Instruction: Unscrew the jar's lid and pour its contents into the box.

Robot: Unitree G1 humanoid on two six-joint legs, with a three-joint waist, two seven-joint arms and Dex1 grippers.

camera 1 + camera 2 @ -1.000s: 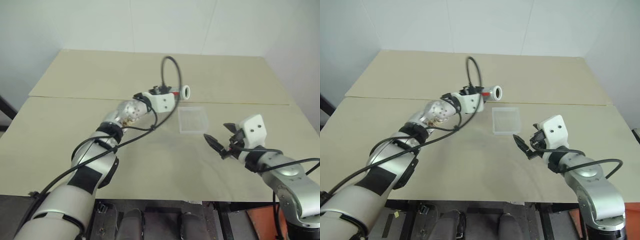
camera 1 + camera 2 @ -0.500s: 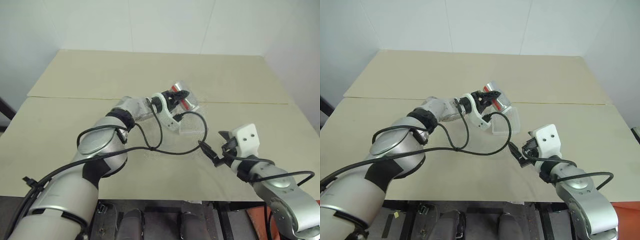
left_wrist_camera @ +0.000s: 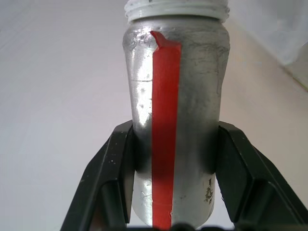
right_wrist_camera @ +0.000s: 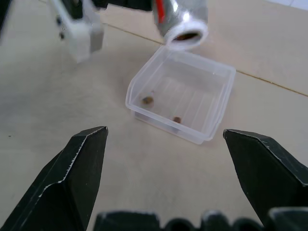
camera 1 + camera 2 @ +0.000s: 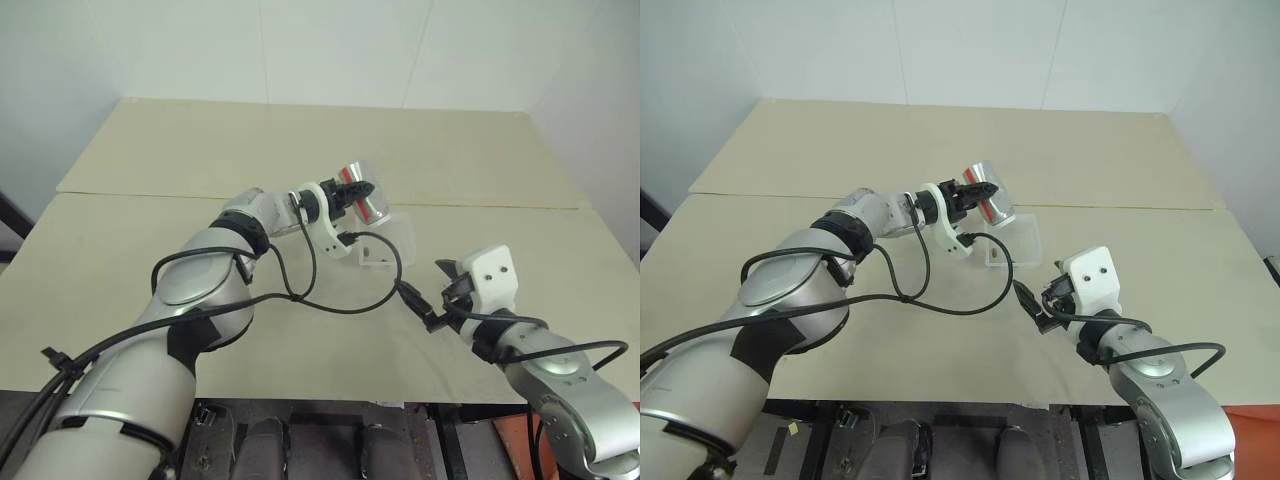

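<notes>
One uncapped jar (image 4: 180, 17), clamped in the left claw (image 3: 168, 163), was tipped over one clear box (image 4: 211, 77) containing two dark bits (image 4: 147, 100). The right claw (image 4: 163, 159) stood wide and empty; the jar's base was cut off.

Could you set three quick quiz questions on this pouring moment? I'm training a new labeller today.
1. True or false: the left pincer is shut on the jar.
2. Which is the jar's mouth over? A) bare table B) the box C) the right pincer
3. Fill in: the right pincer's jaws stand ____.

Key
1. True.
2. B; two small brown bits already lie in the box.
3. Open, holding nothing.
</notes>
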